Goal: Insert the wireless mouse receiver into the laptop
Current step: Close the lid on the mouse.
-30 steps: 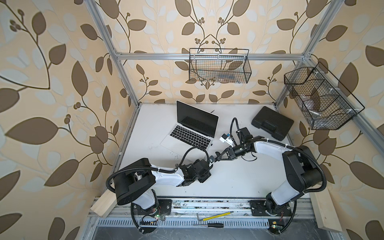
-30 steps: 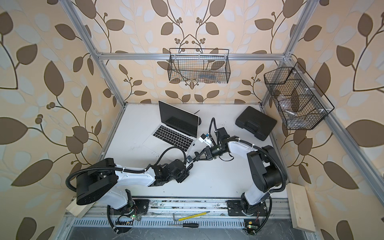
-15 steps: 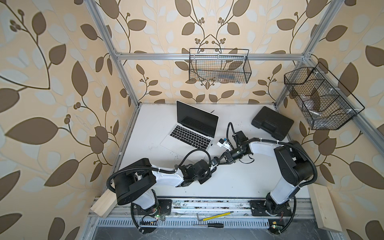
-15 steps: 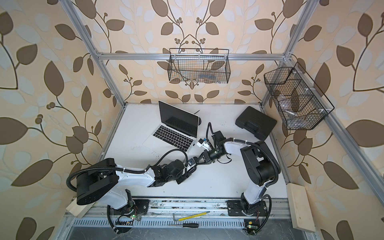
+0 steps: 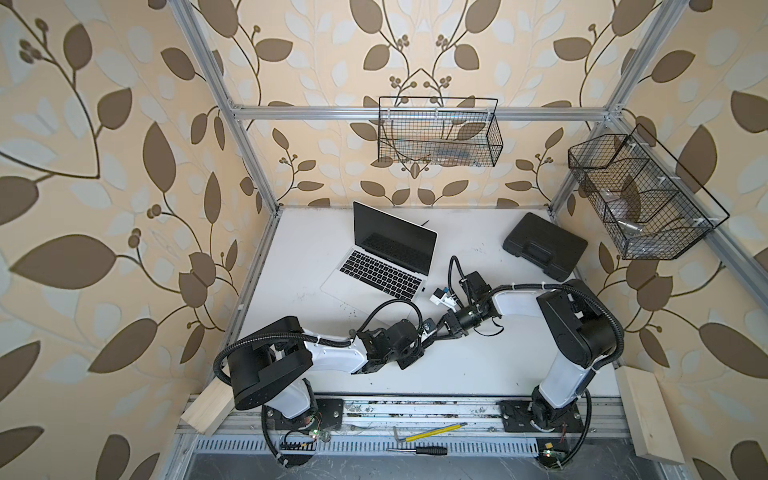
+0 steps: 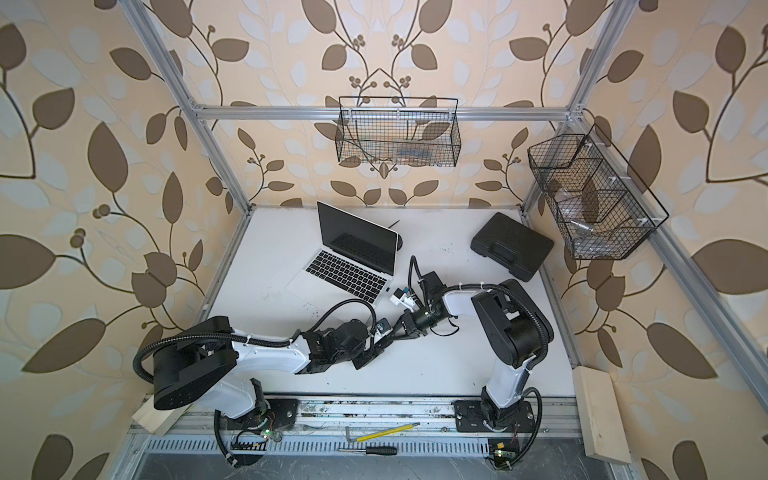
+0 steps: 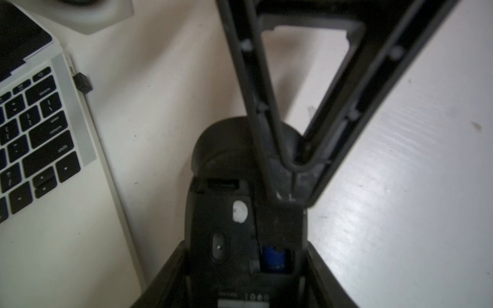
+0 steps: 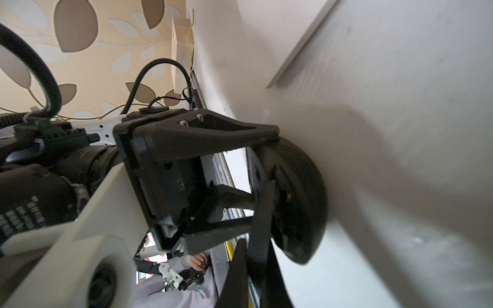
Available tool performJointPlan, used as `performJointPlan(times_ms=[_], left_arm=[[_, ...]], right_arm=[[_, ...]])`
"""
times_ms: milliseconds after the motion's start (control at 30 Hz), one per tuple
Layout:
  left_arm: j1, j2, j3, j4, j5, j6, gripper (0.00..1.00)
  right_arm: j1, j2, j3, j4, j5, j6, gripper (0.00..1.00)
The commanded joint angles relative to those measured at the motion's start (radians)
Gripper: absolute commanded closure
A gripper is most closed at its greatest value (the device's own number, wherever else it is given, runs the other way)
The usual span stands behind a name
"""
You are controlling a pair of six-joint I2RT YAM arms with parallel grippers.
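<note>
Black receiver (image 7: 83,84) at laptop (image 7: 53,226) side; mouse (image 7: 213,160) gripped

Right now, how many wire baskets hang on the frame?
2. The back basket hangs on the rear rail, beyond the laptop; the side basket hangs on the rail at the robot's right, near the black case. None looks hidden.
</note>
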Motion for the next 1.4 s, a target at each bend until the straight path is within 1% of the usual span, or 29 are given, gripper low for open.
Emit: performJointPlan(times_ms=[0, 67, 100, 167, 200, 267, 333, 467, 533, 600, 700, 800, 967, 1067, 1233, 1300, 1367], left_arm=[[0.000, 0.001, -0.031, -0.051, 0.059, -0.006, 0.60], [0.002, 0.000, -0.033, -0.053, 0.063, -0.008, 0.60], [0.001, -0.001, -0.031, -0.053, 0.060, -0.010, 0.60], [0.002, -0.002, -0.031, -0.056, 0.058, -0.010, 0.60], [0.002, -0.003, -0.031, -0.056, 0.057, -0.010, 0.60], [0.002, -0.004, -0.030, -0.059, 0.059, -0.010, 0.60], [0.002, -0.004, -0.029, -0.059, 0.057, -0.009, 0.60], [0.003, -0.003, -0.028, -0.061, 0.056, -0.007, 0.60], [0.002, -0.005, -0.032, -0.058, 0.055, -0.008, 0.60], [0.002, -0.005, -0.031, -0.059, 0.056, -0.008, 0.60], [0.002, -0.004, -0.030, -0.061, 0.061, -0.008, 0.60], [0.003, -0.005, -0.029, -0.061, 0.064, -0.010, 0.60], [0.002, -0.001, -0.027, -0.064, 0.068, -0.011, 0.60], [0.002, -0.001, -0.027, -0.066, 0.067, -0.013, 0.61], [0.002, 0.001, -0.026, -0.066, 0.069, -0.013, 0.61], [0.005, 0.001, -0.026, -0.069, 0.071, -0.014, 0.61], [0.004, 0.001, -0.027, -0.067, 0.073, -0.016, 0.62]], right_arm=[[0.007, 0.015, -0.018, 0.037, 0.096, 0.022, 0.95], [0.007, 0.005, -0.018, 0.028, 0.109, 0.017, 0.88], [0.007, -0.004, -0.018, 0.022, 0.120, 0.020, 0.81], [0.002, -0.020, -0.013, -0.004, 0.137, 0.013, 0.74], [0.001, -0.030, -0.010, -0.028, 0.152, 0.011, 0.68], [-0.003, -0.052, -0.003, -0.071, 0.172, -0.009, 0.60], [-0.009, -0.075, 0.008, -0.128, 0.195, -0.026, 0.58], [-0.032, -0.140, 0.016, -0.226, 0.285, -0.049, 0.53], [-0.035, -0.157, 0.006, -0.205, 0.289, -0.041, 0.50], [-0.023, -0.167, -0.005, -0.140, 0.309, -0.010, 0.41], [-0.010, -0.168, -0.026, 0.014, 0.319, 0.066, 0.38], [0.006, -0.121, -0.007, 0.047, 0.327, 0.053, 0.36], [0.013, -0.051, -0.019, 0.088, 0.225, 0.048, 0.36], [0.019, -0.044, -0.042, 0.111, 0.187, 0.048, 0.38], [0.019, -0.019, -0.062, 0.142, 0.174, 0.060, 0.44], [0.022, -0.014, -0.070, 0.142, 0.172, 0.057, 0.44], [0.021, -0.016, -0.084, 0.150, 0.184, 0.060, 0.48]])
